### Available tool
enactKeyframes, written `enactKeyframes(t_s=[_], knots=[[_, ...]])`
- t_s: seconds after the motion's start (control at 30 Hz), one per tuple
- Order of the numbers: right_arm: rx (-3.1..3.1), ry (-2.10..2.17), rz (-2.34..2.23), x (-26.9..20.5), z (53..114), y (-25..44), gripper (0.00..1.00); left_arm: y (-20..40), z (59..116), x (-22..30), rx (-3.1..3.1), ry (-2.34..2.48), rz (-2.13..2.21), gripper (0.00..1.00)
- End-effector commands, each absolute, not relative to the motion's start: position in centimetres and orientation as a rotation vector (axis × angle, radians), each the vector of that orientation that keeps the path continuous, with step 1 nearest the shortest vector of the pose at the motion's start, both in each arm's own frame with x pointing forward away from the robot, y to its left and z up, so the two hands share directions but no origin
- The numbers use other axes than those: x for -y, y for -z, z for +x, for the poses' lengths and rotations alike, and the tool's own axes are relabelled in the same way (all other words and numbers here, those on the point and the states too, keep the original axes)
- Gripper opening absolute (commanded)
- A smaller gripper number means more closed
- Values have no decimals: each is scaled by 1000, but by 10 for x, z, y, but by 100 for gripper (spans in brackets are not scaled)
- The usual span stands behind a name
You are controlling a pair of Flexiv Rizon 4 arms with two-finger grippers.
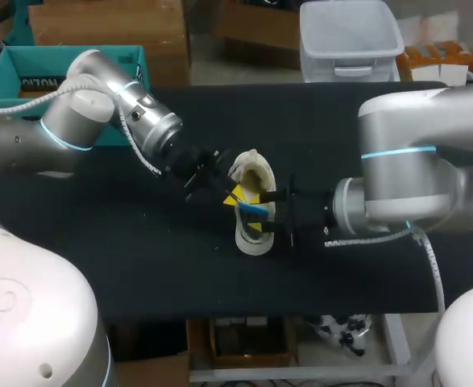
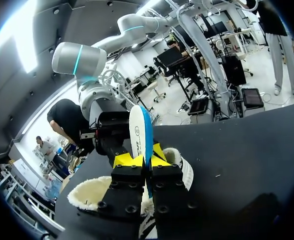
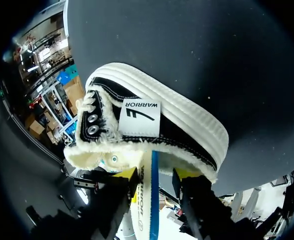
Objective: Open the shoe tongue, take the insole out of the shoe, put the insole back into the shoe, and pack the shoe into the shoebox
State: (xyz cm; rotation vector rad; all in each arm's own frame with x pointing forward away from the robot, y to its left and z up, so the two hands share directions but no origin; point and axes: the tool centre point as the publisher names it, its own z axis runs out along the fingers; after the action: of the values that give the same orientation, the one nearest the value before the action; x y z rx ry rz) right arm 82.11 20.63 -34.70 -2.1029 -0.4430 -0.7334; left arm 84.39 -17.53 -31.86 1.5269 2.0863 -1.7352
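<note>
Nearest to the left wrist camera is the left gripper [image 2: 144, 161]. Its two yellow-tipped fingers are pressed together on the insole [image 2: 135, 127] and pinch it from both sides. The insole is white with a blue rim and stands on its edge, rising above the fingers.

The largest thing is the black table [image 1: 139, 258]. The left arm [image 1: 67, 121] comes in from the left side and the right arm [image 1: 413, 161] from the right side, and they meet near the middle of the table.

An open teal shoebox [image 1: 26, 72] stands at the far left corner. It is partly hidden behind the left arm and is well apart from the shoe.

The shoe [image 3: 187, 125] is in the middle of the table, between the two grippers. It has a black upper, a thick white rubber sole and a cream fleece lining. Its fleece collar is just under the left gripper.

The right gripper [image 3: 157, 175] is at the opening of the shoe, opposite the left one. Its fingers are spread and the insole runs between them. One yellow tip is against the insole, but a dark gap shows at the other tip, so they do not pinch it.

One end of the insole meets the fleece edge of the opening. I cannot tell if it reaches inside.
</note>
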Motion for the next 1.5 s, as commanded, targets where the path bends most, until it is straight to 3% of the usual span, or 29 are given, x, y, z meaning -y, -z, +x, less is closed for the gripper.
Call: enactKeyframes(t_s=[0.03,0.13,0.17,0.87,0.9,0.93,0.97,1.03,1.23,1.27,1.3,1.33,1.47,1.5], knots=[[425,752,-2167,-212,805,330,42,320,845,172,-2085,1739,1507,0],[424,758,-2171,-212,804,328,5,321,845,171,-2087,1744,1501,0],[426,756,-2172,-211,806,328,0,322,844,171,-2087,1745,1501,0],[432,729,-2224,-199,845,354,0,334,860,179,-2130,1704,1414,0],[425,728,-2238,-199,845,354,0,333,860,178,-2131,1706,1412,5],[425,729,-2237,-199,845,353,0,331,858,177,-2129,1713,1409,32],[426,735,-2237,-198,845,353,0,330,856,175,-2122,1721,1415,47],[423,737,-2241,-198,844,352,0,328,851,175,-2105,1725,1430,51],[412,741,-2250,-198,844,352,0,326,840,179,-2080,1725,1469,45],[411,741,-2251,-198,844,352,0,326,839,180,-2077,1726,1472,35],[409,740,-2252,-198,843,352,0,326,838,181,-2074,1727,1472,11],[407,740,-2252,-198,843,353,0,326,838,182,-2070,1725,1476,0],[405,725,-2260,-199,838,350,0,328,840,187,-2071,1709,1474,0],[400,720,-2267,-201,836,348,29,328,841,187,-2071,1708,1473,0]])
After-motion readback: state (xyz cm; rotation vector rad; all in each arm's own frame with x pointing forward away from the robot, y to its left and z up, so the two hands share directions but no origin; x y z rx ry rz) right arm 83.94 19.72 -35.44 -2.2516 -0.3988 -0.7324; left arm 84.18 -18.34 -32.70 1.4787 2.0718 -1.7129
